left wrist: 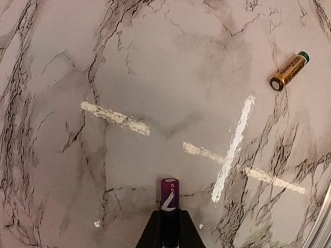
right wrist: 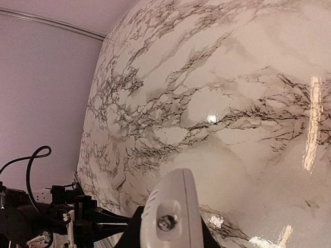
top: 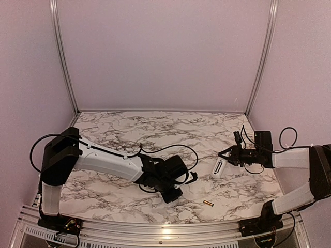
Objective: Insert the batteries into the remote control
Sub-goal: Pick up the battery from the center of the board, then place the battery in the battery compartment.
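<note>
My left gripper [top: 175, 196] is near the table's front middle, shut on the dark purple-black battery [left wrist: 169, 195], which sticks out past the fingertips in the left wrist view, just above the marble. The gold battery [top: 208, 203] lies loose on the marble to the right of it, also in the left wrist view [left wrist: 288, 71]. My right gripper [top: 226, 154] is shut on the white remote control [top: 219, 168], held slanted at centre right. In the right wrist view only its rounded end [right wrist: 173, 212] with a small round window shows between the jaws; its face is hidden.
The marble table [top: 155, 129] has pink walls on three sides and a metal rail at the front edge [top: 165, 230]. A small pale flat piece [right wrist: 118, 180] to the left of the remote is part of the left gripper. The left arm [right wrist: 57, 217] shows dark at lower left.
</note>
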`<state>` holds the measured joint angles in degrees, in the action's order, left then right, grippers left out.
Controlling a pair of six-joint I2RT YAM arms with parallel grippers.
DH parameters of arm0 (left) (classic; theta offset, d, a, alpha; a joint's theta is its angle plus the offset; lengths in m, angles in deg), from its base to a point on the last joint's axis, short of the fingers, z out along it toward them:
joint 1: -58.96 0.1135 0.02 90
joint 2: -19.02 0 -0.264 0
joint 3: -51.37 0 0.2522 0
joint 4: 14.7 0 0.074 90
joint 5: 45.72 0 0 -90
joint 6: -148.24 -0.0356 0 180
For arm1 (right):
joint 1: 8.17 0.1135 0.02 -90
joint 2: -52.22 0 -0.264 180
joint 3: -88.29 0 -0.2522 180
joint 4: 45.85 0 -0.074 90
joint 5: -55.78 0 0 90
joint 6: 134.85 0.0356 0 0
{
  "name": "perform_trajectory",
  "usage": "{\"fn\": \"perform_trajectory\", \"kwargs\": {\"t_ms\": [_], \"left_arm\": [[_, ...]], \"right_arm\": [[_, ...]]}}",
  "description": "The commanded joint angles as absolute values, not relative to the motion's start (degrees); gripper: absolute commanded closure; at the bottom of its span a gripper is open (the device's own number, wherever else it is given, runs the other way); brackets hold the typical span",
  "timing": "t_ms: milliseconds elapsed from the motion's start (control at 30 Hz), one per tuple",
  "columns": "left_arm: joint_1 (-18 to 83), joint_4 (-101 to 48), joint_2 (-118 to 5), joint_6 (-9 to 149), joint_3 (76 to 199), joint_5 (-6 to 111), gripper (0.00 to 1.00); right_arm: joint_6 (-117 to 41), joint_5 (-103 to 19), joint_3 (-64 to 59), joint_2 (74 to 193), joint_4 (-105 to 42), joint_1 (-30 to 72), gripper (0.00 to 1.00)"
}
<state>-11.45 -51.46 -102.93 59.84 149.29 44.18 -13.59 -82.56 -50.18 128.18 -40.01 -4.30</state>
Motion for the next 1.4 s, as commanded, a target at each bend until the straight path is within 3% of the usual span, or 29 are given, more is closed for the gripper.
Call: {"fn": "perform_trajectory", "kwargs": {"t_ms": [0,233,400,567,833,1000,1367], "left_arm": [[-10.65,-41.66,-91.65,52.57,136.83,43.90,1.00],[-10.65,-27.46,-78.10,47.19,121.84,43.73,1.00],[-10.65,-31.69,-75.79,50.05,122.76,43.41,1.00],[-10.65,-23.62,-68.49,51.04,114.24,43.14,1.00],[-9.66,-43.14,-79.73,68.97,129.91,42.71,1.00],[-9.33,-38.87,-82.16,80.37,130.01,50.62,1.00],[-9.00,-41.84,-87.60,89.41,135.62,52.58,1.00]], "right_arm": [[-12.81,-85.22,-50.53,128.59,-44.49,-4.65,1.00],[-7.87,-84.83,-52.54,128.29,-52.34,1.64,1.00],[-1.76,-80.66,-53.16,129.08,-59.45,8.32,1.00],[3.12,-75.26,-53.10,129.75,-62.88,14.40,1.00],[11.48,-66.60,-54.05,135.50,-72.15,23.58,1.00],[17.45,-64.31,-55.00,141.86,-80.44,27.52,1.00],[19.60,-62.19,-52.17,147.76,-84.18,32.06,1.00]]}}
